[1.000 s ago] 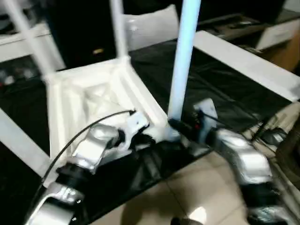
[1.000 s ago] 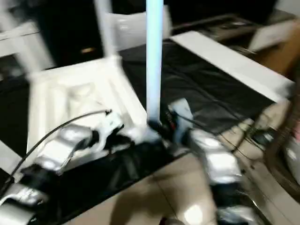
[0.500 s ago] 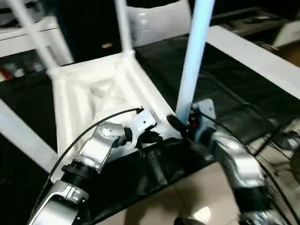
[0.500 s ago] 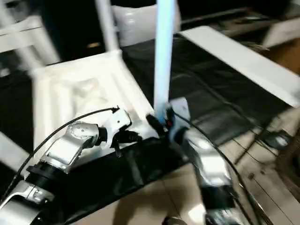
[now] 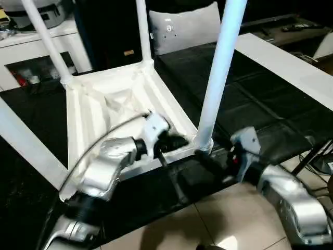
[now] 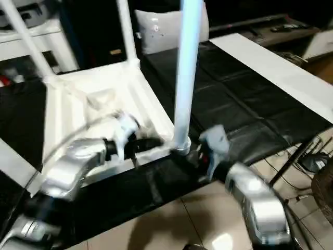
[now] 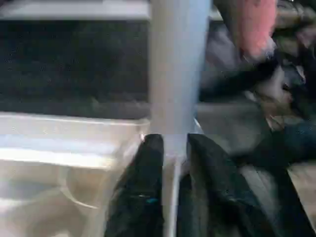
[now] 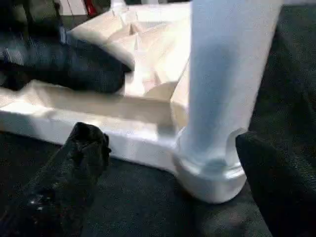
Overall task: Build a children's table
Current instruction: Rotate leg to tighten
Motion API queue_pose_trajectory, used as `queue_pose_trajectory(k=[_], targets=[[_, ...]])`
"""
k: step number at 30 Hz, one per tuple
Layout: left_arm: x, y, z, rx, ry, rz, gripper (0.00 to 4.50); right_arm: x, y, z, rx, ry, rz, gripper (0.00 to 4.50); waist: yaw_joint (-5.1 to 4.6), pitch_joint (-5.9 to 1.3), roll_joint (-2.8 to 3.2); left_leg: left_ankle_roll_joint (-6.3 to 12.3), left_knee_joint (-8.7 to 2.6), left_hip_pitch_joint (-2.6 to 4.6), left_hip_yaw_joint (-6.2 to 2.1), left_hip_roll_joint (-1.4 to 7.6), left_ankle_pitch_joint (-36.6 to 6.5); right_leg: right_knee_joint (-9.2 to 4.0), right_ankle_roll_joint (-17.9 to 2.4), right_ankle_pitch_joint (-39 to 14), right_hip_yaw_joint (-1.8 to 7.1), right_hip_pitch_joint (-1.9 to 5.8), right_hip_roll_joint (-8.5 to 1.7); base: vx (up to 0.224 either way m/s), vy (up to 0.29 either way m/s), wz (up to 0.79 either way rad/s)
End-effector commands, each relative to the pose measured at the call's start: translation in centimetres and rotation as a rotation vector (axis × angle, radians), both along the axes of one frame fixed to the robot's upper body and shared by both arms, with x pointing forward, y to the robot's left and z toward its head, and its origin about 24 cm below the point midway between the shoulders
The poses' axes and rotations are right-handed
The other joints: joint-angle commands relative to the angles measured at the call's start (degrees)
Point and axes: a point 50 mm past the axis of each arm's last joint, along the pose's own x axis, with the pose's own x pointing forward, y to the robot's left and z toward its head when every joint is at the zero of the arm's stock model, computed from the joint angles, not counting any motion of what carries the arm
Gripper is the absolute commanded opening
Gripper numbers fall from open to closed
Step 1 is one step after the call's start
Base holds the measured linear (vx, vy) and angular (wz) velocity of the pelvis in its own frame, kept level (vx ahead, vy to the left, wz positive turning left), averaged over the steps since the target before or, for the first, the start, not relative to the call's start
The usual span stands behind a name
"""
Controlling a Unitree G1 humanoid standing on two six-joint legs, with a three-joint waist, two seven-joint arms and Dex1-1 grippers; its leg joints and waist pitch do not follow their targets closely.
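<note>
The white tabletop [image 5: 104, 99] lies upside down on a black mat, its ribbed underside facing up. Four white legs stand in its corner sockets: back left [image 5: 47, 41], back right [image 5: 143, 31], near left and near right [image 5: 218, 67]. My left gripper [image 5: 176, 142] is moving above the near rim just left of the near right leg, its fingers [image 7: 143, 187] close together with a white strip of rim between them. My right gripper [image 5: 207, 159] sits low in front of that leg's socket [image 8: 212, 170], open, one finger [image 8: 79, 158] on each side and touching nothing.
A white cabinet with glass doors [image 5: 31, 57] stands at the back left. A grey cushion [image 5: 187, 26] is behind the table. A long white board lies at the right [image 5: 291, 67]. Tiled floor [image 5: 208, 224] and cables [image 5: 317, 161] are near me.
My right gripper has opened at the near right leg's base and now stands open around the socket. My left gripper has risen and turned.
</note>
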Motion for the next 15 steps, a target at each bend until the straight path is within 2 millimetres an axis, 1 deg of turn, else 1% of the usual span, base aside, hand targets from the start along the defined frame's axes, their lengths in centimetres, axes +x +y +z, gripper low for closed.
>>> queue_pose_trajectory(k=[1, 2, 3, 4, 5, 6, 7, 8, 9, 10, 11, 12, 13, 14, 15], targets=[[-0.3, 0.6, 0.4, -0.038, -0.032, 0.093, 1.35, 0.1, 0.2, 0.6, 0.003, -0.047, -0.058, 4.5, -0.21, -3.13, -0.9, 3.79, -4.11, -1.14, 0.17, 0.9, -8.3, -5.81, 4.2, -28.2, 2.71, 3.97, -2.69, 0.0, 0.0, 0.0], [-0.5, 0.8, 0.6, -0.065, -0.052, 0.149, 1.35, 0.2, 0.3, 0.6, -0.011, -0.065, -0.081, 4.5, -0.3, -3.18, -0.89, 3.62, -4.11, -1.19, 0.14, 0.94, -8.3, -5.79, 4.4, -28.2, 2.66, 4.01, -2.76, 0.0, 0.0, 0.0], [-0.9, 1.1, 0.8, -0.085, -0.06, 0.177, 1.41, 0.4, 0.2, 0.3, -0.017, -0.074, -0.088, 4.5, -0.54, -3.12, -0.73, 3.53, -4.1, -1.13, 0.13, 0.88, -9.0, -6.12, 5.0, -28.9, 2.37, 3.91, -2.6, 0.0, 0.0, 0.0], [-1.2, 1.3, 0.8, -0.102, -0.063, 0.194, 1.41, 0.6, -0.2, -0.5, -0.022, -0.065, -0.091, 4.5, -0.62, -3.29, -0.63, 3.69, -4.09, -1.07, 0.07, 1.07, -9.6, -6.03, 5.0, -28.9, 2.37, 3.93, -2.83, 0.0, 0.0, 0.0], [-1.7, 1.9, 0.5, -0.11, -0.062, 0.252, 1.49, 0.8, -0.9, -1.6, -0.033, -0.054, -0.103, 4.5, -0.22, -2.73, -1.27, 4.75, -5.14, -4.83, -2.74, 0.86, -11.5, -4.09, 4.3, -26.7, 0.05, 6.96, -4.36, -0.008, -0.009, 0.18], [-2.0, 2.1, 0.3, -0.111, -0.06, 0.281, 1.65, 0.9, -1.1, -1.9, -0.033, -0.049, -0.107, 4.5, -0.99, -3.06, 0.57, 6.0, -6.55, -4.45, -5.44, 2.75, -14.2, -2.56, 4.5, -22.9, 0.75, 7.15, -3.44, -0.008, -0.009, 0.18], [-2.2, 2.4, 0.1, -0.111, -0.058, 0.313, 1.77, 0.9, -1.3, -2.2, -0.033, -0.047, -0.112, 4.5, -1.47, -2.69, 0.48, 6.17, -7.05, -3.76, -6.75, 3.72, -16.5, -2.01, 3.3, -20.2, 1.59, 6.16, -3.09, 0.006, -0.034, 0.47], [-3.0, 2.9, -0.5, -0.117, -0.058, 0.355, 1.81, 0.9, -1.4, -2.3, -0.03, -0.045, -0.111, 4.5, -2.49, -2.41, 1.06, 6.52, -8.46, -3.63, -9.76, 5.12, -20.4, 0.79, 0.6, -16.5, 1.97, 6.46, -2.33, 0.032, -0.053, 0.58], [-3.3, 3.1, -0.8, -0.126, -0.04, 0.385, 1.81, 0.8, -1.4, -2.4, -0.033, -0.042, -0.11, 4.5, -2.6, -2.21, 1.21, 7.04, -9.33, -2.64, -10.97, 5.51, -22.2, 1.84, -0.8, -15.4, 2.46, 5.57, -1.32, 0.032, -0.053, 0.58], [-3.5, 3.3, -1.1, -0.137, -0.017, 0.411, 1.84, 0.7, -1.4, -2.5, -0.035, -0.04, -0.109, 4.5, -2.95, -1.89, 0.76, 9.5, -9.89, -0.38, -13.63, 6.15, -21.9, 3.94, -5.5, -15.2, 4.04, 3.45, 0.08, 0.06, -0.105, 0.62], [-3.9, 3.3, -1.5, -0.167, 0.019, 0.431, 1.96, 0.7, -1.4, -2.6, -0.034, -0.038, -0.1, 4.5, -2.47, -1.44, -0.18, 10.98, -9.91, -1.3, -14.36, 4.43, -18.3, 4.09, -13.3, -17.2, 5.97, 4.18, 0.12, 0.042, -0.18, 0.73], [-4.2, 3.4, -1.8, -0.156, 0.038, 0.444, 2.11, 0.6, -1.2, -2.7, -0.033, -0.036, -0.092, 4.5, -2.18, -1.25, -0.87, 10.65, -9.02, -2.28, -13.86, 2.68, -17.0, 3.07, -15.4, -18.8, 6.57, 4.56, -0.32, 0.042, -0.18, 0.73], [-4.6, 3.3, -1.9, -0.163, 0.042, 0.449, 2.19, 0.5, -1.0, -2.7, -0.032, -0.035, -0.086, 4.5, -1.89, -1.55, -1.21, 9.48, -6.9, -3.42, -12.72, 0.19, -14.7, 1.16, -17.4, -21.7, 6.87, 5.18, -1.22, 0.015, -0.226, 0.7], [-4.8, 3.3, -2.0, -0.161, 0.044, 0.454, 2.23, 0.4, -0.9, -2.8, -0.031, -0.036, -0.084, 4.5, -0.19, -2.66, -3.8, 6.01, 4.19, -3.54, -5.43, -5.71, -7.3, -5.43, -15.8, -33.3, 5.31, 4.51, -5.2, 0.025, -0.219, 0.53], [-5.1, 3.3, -2.1, -0.158, 0.047, 0.462, 2.23, 0.4, -0.8, -2.8, -0.028, -0.038, -0.082, 4.5, 1.56, -2.39, -3.7, 4.91, 6.81, -3.46, -0.93, -5.18, -1.9, -5.43, -3.5, -33.7, 3.78, 4.36, -7.31, 0.025, -0.219, 0.53]])
